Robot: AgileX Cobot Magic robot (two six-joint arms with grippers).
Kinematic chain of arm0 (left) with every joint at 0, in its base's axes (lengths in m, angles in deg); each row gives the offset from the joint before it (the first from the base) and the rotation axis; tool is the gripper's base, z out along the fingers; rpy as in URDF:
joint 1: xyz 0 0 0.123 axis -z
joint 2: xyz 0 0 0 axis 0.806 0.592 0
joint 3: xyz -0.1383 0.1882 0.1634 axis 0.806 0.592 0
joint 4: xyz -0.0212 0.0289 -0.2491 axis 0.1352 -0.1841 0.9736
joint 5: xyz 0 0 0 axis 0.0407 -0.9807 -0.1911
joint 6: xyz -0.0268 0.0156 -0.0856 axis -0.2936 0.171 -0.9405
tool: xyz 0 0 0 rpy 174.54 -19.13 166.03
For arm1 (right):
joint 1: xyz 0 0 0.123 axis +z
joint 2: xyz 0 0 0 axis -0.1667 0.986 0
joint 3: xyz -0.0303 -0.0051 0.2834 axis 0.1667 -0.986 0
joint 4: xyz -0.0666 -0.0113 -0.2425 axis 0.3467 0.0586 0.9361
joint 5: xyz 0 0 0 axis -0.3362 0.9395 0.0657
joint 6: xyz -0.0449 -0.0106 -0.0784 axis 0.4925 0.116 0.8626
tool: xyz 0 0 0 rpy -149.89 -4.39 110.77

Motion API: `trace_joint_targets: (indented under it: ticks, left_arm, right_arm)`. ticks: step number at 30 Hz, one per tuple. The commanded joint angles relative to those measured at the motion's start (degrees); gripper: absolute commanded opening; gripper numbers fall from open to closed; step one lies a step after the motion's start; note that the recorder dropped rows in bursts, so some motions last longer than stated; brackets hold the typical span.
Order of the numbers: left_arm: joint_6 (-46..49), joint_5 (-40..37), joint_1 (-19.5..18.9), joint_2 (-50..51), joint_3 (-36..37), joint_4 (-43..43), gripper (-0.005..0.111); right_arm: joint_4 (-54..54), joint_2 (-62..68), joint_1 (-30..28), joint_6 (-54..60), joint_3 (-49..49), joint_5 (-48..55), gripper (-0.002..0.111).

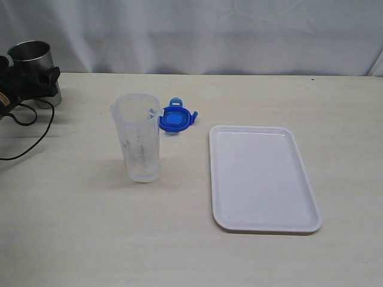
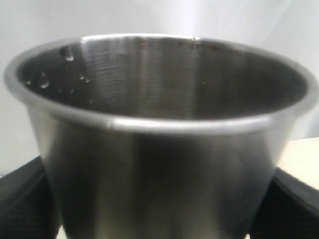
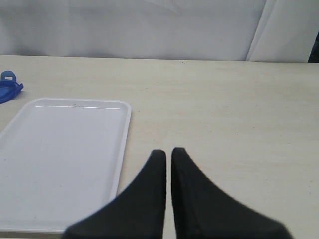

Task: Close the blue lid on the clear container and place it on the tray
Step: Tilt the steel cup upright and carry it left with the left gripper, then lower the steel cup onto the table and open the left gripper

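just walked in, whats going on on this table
The task is under way. The tall clear plastic container stands open on the pale table. The small blue plastic lid lies just beside it, and the flat white rectangular tray sits empty nearby. The left gripper grips a grey stainless steel cup at the back corner. The right gripper hangs shut and empty next to the tray.
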Motion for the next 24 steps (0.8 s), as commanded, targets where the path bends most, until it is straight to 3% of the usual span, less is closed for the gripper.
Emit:
trace_joint_targets:
  ticks: [1, 4, 10, 16, 24]
  left_arm:
    - [-1.3, -3.4, -0.2, 0.0, 0.0, -1.8, 0.073]
    - [-1.3, -3.5, -0.2, 0.0, 0.0, -1.1, 0.076]
    - [-1.3, -3.6, -0.3, 0.0, 0.0, -0.9, 0.104]
    - [-3.7, -3.9, -0.8, 0.0, 0.4, -3.3, 0.105]
    - [-3.7, 5.7, -4.0, 0.0, 6.0, -3.9, 0.105]
  right_arm:
    - [0.0, -0.3, 0.1, 0.0, -0.2, 0.0, 0.004]
    - [0.0, -0.3, 0.1, 0.0, -0.2, 0.0, 0.004]
    - [0.0, -0.3, 0.1, 0.0, -0.2, 0.0, 0.004]
    - [0.0, -0.3, 0.1, 0.0, -0.2, 0.0, 0.004]
    - [0.0, -0.3, 0.1, 0.0, -0.2, 0.0, 0.004]
